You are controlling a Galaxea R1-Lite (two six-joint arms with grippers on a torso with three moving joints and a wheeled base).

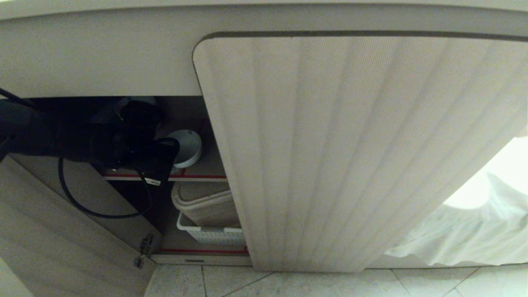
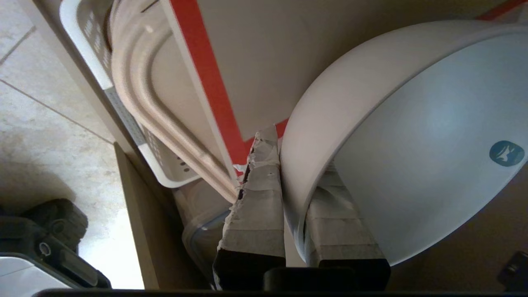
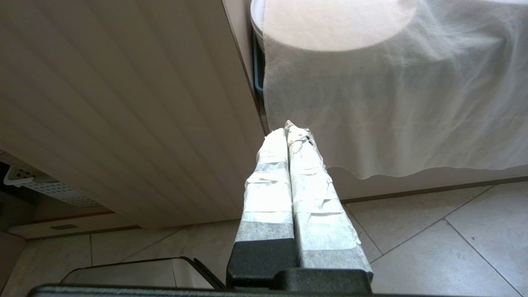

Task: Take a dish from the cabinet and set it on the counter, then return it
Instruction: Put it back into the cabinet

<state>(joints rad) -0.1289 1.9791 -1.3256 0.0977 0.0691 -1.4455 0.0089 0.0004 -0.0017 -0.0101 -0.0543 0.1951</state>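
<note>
A: Where is the dish (image 1: 187, 146)?

B: Tipped on its side at the shelf (image 1: 206, 169) edge inside the cabinet (image 1: 350, 156). The left claw (image 2: 295, 181) pinches its rim, one taped finger inside, one outside.

A: Why the rim?

B: My guess: the glossy ceramic wall is deep and round, too wide to span, so its thin lip is the only hold.

A: And the other arm?

B: The right claw (image 3: 288, 136) hangs clenched and empty beside the ribbed door, near a white cloth (image 3: 392, 103). Beneath the red-taped shelf sits a perforated white basket (image 1: 212, 235).

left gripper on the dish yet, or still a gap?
Touching. In the left wrist view the left gripper has one taped finger outside the dish wall and one inside, both pressed on the rim, shut on it.
</note>
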